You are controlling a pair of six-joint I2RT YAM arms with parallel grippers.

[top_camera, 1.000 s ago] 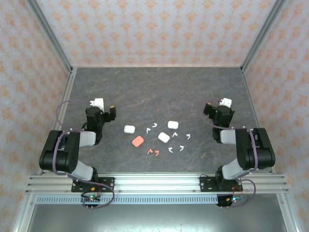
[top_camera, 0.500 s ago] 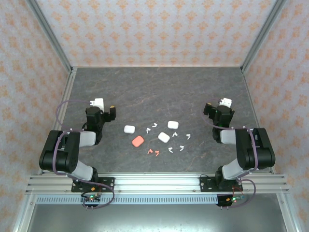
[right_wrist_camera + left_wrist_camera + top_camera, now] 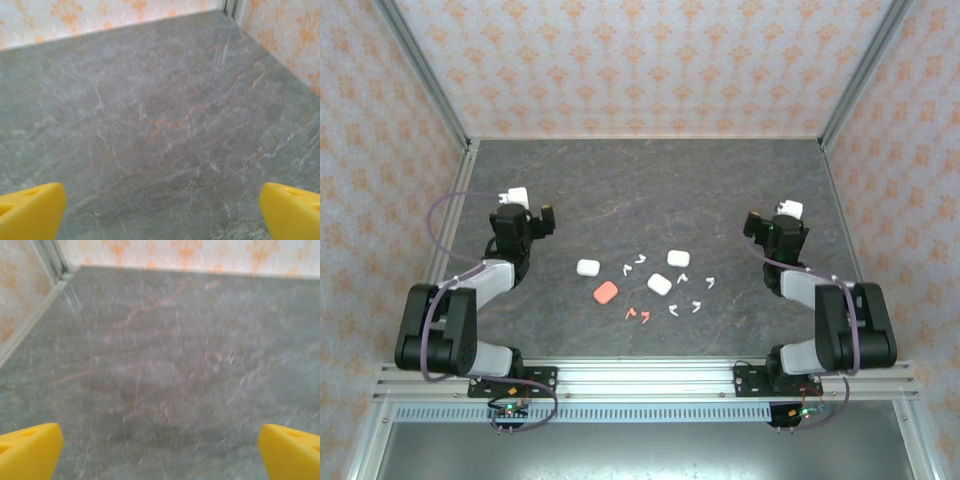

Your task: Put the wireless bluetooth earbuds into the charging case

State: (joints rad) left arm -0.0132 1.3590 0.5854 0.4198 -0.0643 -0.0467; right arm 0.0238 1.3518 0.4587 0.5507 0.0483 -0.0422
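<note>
Both hands are spread wide and hold nothing. The left gripper (image 3: 160, 446) and the right gripper (image 3: 160, 206) each look out over bare table (image 3: 650, 185), well apart from the work.

- White earbuds (image 3: 640, 259) lie scattered mid-table around three white cases (image 3: 659, 284).
- Two pink earbuds (image 3: 631, 314) lie just below the pink case (image 3: 606, 292).
- The cases look shut from above, so you likely need a lid open first.

Risks:
- The buds are tiny and lie flat, so your fingers may skid one away or pinch a neighbour along with it.
- Some sit close to a case, and a descent there could knock it.
- A light case may slide while you press a bud in, so brace it with your other arm.
- Watch colours: pink goes in pink.
</note>
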